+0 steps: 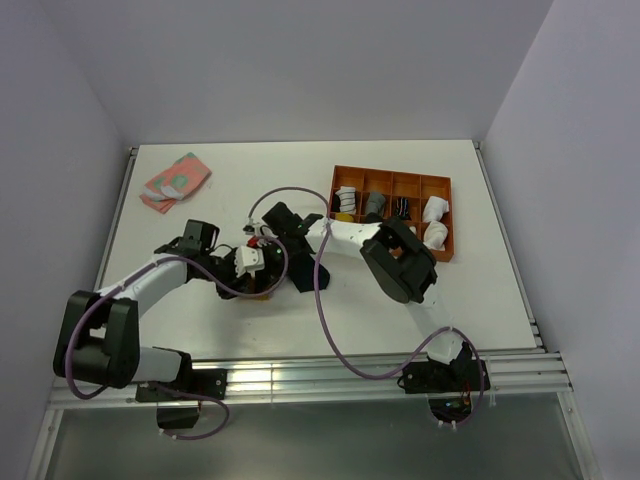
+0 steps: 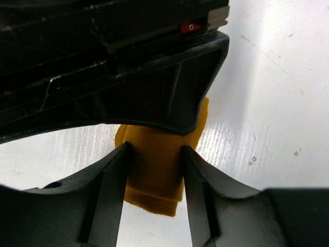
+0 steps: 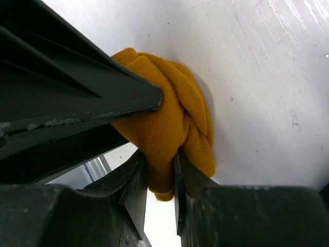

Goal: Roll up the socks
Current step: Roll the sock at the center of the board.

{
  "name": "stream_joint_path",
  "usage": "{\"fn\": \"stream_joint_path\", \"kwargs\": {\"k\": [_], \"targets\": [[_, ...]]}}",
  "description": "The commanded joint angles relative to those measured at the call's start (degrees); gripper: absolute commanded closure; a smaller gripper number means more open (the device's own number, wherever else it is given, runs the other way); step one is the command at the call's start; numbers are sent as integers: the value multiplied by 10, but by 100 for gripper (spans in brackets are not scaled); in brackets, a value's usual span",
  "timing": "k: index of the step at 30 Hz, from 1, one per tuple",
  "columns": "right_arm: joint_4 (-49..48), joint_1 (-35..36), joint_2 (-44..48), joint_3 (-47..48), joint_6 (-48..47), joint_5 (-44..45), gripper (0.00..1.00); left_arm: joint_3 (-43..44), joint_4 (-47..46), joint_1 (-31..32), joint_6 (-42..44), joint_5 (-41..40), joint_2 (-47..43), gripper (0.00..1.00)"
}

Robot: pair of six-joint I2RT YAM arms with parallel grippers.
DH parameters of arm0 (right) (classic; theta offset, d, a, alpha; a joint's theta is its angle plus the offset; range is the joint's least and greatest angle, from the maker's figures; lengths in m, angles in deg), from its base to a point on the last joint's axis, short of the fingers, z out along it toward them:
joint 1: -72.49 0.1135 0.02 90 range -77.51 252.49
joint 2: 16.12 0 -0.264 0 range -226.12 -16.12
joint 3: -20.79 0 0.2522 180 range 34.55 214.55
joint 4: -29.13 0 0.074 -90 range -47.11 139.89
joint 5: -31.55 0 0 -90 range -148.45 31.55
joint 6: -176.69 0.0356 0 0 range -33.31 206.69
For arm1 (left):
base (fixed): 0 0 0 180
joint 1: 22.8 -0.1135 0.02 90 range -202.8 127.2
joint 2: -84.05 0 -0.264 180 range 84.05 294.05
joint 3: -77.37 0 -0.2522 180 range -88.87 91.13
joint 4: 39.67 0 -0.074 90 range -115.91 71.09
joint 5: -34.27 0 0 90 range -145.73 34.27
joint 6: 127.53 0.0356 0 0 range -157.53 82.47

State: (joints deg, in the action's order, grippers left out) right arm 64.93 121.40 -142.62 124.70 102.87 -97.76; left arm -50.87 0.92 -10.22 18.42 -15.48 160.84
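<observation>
A: What carries it all?
B: A white table (image 1: 470, 290). The left arm (image 1: 150, 280) and the right arm (image 1: 400, 262) reach in from its near edge and meet about the middle, a little toward the left edge.

A: And along the far edge?
B: An orange tray (image 1: 392, 172) toward the far right corner holds rolled socks (image 1: 433, 210) in its compartments. Part of its near rim is behind the right arm. A pink-and-green cloth (image 1: 176, 182) lies by the far left corner.

A: Where is the sock?
B: The mustard sock (image 3: 169, 118) is bunched on the table between both grippers, and from above they hide nearly all of it. The right gripper (image 3: 160, 175) is clenched on a fold. The left gripper (image 2: 154, 195) has a finger to each side, still closing on it. There the right gripper's black housing cuts off the sock's far end.

A: The navy one?
B: There is a dark shape (image 1: 300, 280) just beside the grippers. Sock or gripper part, I cannot tell.

A: Any writing?
B: Only a small red tab (image 2: 189, 25) on that housing, too small to read.
</observation>
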Motion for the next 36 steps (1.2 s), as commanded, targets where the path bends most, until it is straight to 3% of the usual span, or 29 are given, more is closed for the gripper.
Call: {"fn": "stream_joint_path", "kwargs": {"k": [1, 3, 9, 13, 19, 22, 29, 36], "targets": [[25, -5, -16, -32, 6, 13, 87, 22, 5, 0, -14, 15, 22, 50], [16, -6, -17, -39, 10, 9, 87, 30, 10, -3, -16, 18, 33, 52], [-3, -7, -9, -60, 20, 15, 83, 79, 47, -9, -36, 30, 93, 71], [-26, -7, 7, -81, 35, 40, 71, 111, 88, -19, -30, 46, 128, 84], [-113, -7, 60, -164, 81, 87, 54, 140, 140, -29, -16, 47, 167, 94], [-183, -7, 90, -204, 107, 113, 48, 149, 162, -32, -8, 47, 185, 98], [-302, 11, 190, -325, 126, 227, 46, 175, 209, -36, 7, 48, 226, 100], [-328, 72, 293, -394, 88, 403, 43, 211, 251, -41, 10, 48, 271, 100]]}}
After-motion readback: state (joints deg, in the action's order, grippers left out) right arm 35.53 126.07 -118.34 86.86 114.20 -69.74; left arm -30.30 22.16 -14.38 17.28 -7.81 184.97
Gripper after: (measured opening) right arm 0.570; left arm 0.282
